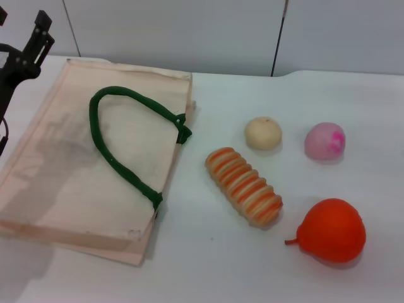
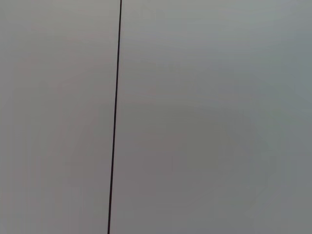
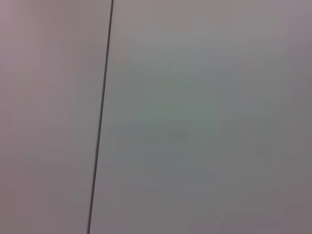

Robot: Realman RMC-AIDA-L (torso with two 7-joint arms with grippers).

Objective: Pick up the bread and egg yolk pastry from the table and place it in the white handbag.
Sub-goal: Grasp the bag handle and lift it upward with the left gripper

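the left gripper (image 1: 30,47) is cut off by the head view's left edge, so its finger gap cannot be judged. the bag (image 1: 57,183) runs past that same edge. both wrist views show only a blank wall (image 2: 204,117) with one dark seam.

The white bench (image 1: 208,265) carries five things. On its left side the white handbag (image 1: 57,177) lies flat, with its dark green handle (image 1: 120,142) on top of the cloth. To the right of the bag lies the bread (image 1: 243,186) — striped orange and cream. Just behind it sits the egg yolk pastry (image 1: 263,133), near it the pink ball (image 1: 325,141), and in front the red-orange pear (image 1: 331,230).
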